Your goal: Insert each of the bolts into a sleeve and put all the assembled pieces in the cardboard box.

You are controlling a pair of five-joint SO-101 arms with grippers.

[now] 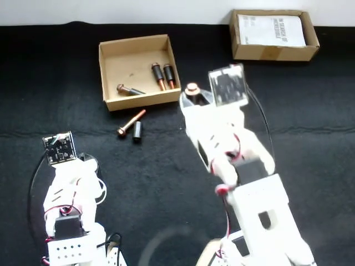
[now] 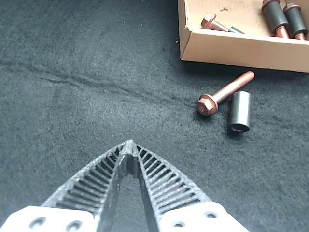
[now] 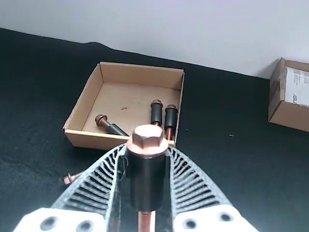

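My right gripper (image 3: 147, 166) is shut on an assembled bolt and sleeve (image 3: 146, 174), held upright with the copper head on top, just off the near right corner of the cardboard box (image 1: 111, 55); its head (image 1: 192, 88) shows from above. The box holds three assembled pieces (image 1: 162, 75). A loose copper bolt (image 1: 131, 122) and a dark sleeve (image 1: 137, 131) lie side by side on the cloth in front of the box. My left gripper (image 2: 129, 145) is shut and empty, low at the near left, with the bolt (image 2: 222, 94) and sleeve (image 2: 240, 111) ahead of it.
A second cardboard box (image 1: 274, 34) with a printed sheet inside stands at the far right. Black cloth (image 1: 166, 183) covers the table, with a crease across the middle. Cables hang by both arm bases near the front edge.
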